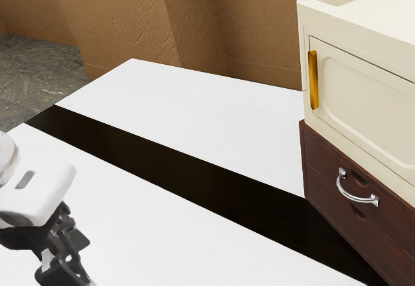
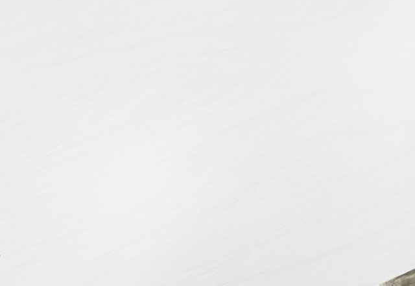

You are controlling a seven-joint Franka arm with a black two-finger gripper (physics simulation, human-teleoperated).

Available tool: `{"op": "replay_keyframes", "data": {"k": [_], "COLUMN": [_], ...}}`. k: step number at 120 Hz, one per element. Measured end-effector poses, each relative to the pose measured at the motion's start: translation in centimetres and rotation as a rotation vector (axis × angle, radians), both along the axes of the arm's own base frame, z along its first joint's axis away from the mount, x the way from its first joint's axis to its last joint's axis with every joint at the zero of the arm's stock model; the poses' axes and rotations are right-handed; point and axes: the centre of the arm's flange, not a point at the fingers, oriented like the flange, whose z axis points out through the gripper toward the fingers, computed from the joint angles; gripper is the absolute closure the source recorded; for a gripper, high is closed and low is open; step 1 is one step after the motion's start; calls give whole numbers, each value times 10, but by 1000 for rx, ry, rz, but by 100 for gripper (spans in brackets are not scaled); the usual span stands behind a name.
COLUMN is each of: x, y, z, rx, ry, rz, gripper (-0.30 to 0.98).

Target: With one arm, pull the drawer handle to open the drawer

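Seeing gripper [image 1: 57,273] at 8 o'clock in the exterior view, well apart from the drawer handle [image 1: 346,195] at 4 o'clock; can't tell if it's open or closed. Handle is a shiny silver bow, mounted at both ends on the dark red-brown drawer front [image 1: 324,169], scooped recesses by it, cream cabinet [image 1: 363,82] with gold handle [image 1: 314,80] on top; wrist view has white tabletop [image 2: 207,130], faint grain.
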Motion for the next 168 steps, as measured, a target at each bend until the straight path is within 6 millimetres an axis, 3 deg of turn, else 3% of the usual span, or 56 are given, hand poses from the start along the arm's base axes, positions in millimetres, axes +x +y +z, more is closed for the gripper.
{"op": "replay_keyframes", "data": {"k": [14,31,51,66,86,110,124,144,168], "x": [13,29,72,102,107,96,94,102,184], "y": [-46,-80,-104,-105,-126,-155,-160,-152,-129], "z": [-11,-25,-31,-34,-35,-33,-30,-29,-62], "rx": [69,93,179,263,344,291,184,142,198], "ry": [-23,-70,-120,-170,-258,-329,-348,-367,-314], "rz": [-326,-575,-730,-811,-972,-1102,-1126,-1150,-1128], "gripper": [0,0,0,0,0,0,0,0,0]}}
